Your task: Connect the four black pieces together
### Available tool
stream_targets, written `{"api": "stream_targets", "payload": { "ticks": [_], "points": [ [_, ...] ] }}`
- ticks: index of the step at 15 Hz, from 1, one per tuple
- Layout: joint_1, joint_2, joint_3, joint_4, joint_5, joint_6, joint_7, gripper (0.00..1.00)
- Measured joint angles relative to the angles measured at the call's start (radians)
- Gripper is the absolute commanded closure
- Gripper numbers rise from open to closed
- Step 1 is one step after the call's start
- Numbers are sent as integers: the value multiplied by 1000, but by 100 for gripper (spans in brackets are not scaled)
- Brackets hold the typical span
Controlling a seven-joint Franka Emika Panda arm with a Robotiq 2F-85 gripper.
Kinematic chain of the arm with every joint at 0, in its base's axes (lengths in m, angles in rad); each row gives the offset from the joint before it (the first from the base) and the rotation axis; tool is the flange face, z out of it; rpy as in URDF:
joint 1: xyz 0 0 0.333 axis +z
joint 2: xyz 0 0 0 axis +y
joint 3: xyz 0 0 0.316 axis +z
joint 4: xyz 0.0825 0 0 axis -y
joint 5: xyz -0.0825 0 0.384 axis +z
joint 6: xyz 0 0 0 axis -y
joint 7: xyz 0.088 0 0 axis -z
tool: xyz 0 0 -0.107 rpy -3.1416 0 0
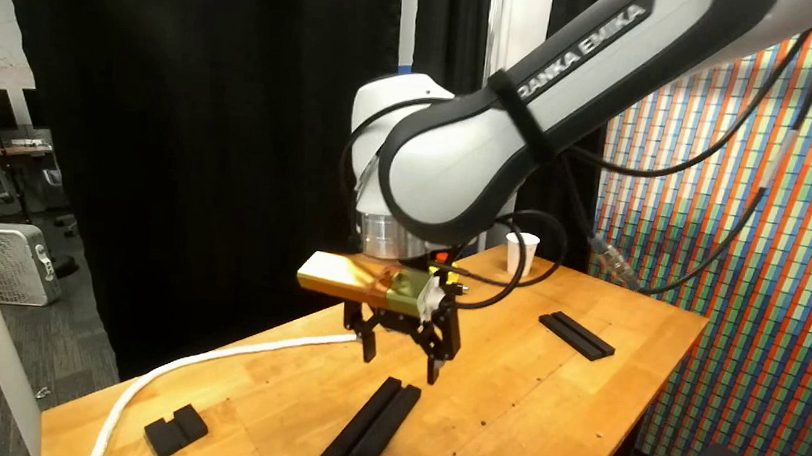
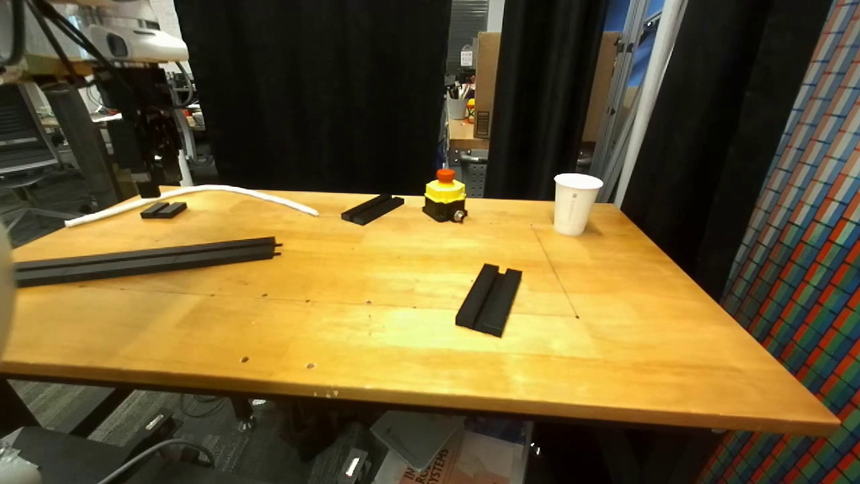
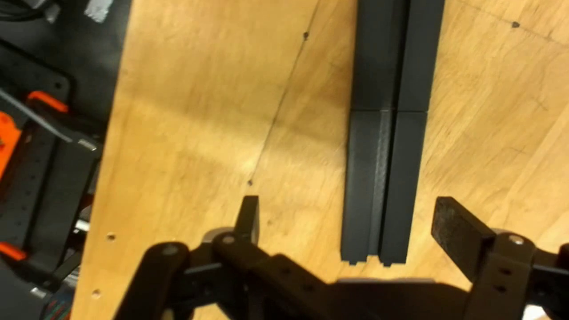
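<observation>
**Two bars joined, two loose**

In the wrist view, the gripper (image 3: 346, 213) is spread wide — nothing grasped. In an exterior view, the joined strip (image 2: 148, 261) is seen at left, a loose black bar (image 2: 373, 210) at upper centre, another bar (image 2: 490, 300) right of centre. Light, stiff handling is expected; loose bars are best pinched mid-length across the long sides — joining ends kept free.

**White cup (image 2: 575, 207) stood right of red-and-yellow button (image 2: 445, 193)**

In an exterior view, both stood above mid-frame; a white cord (image 2: 216, 187) curved across the upper left, a small black block (image 2: 164, 210) just below it. At an exterior view's left edge stood a box fan (image 1: 8, 265).
</observation>
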Motion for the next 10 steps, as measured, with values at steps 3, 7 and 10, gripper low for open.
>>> {"api": "stream_targets", "payload": {
  "ticks": [3, 7, 10],
  "points": [
    [-58, -150, 6, -58, -11, -131, -72, 0],
    [-151, -286, 2, -132, -16, -201, -248, 0],
    [-203, -356, -1, -172, -26, -225, -422, 0]
  ]
}}
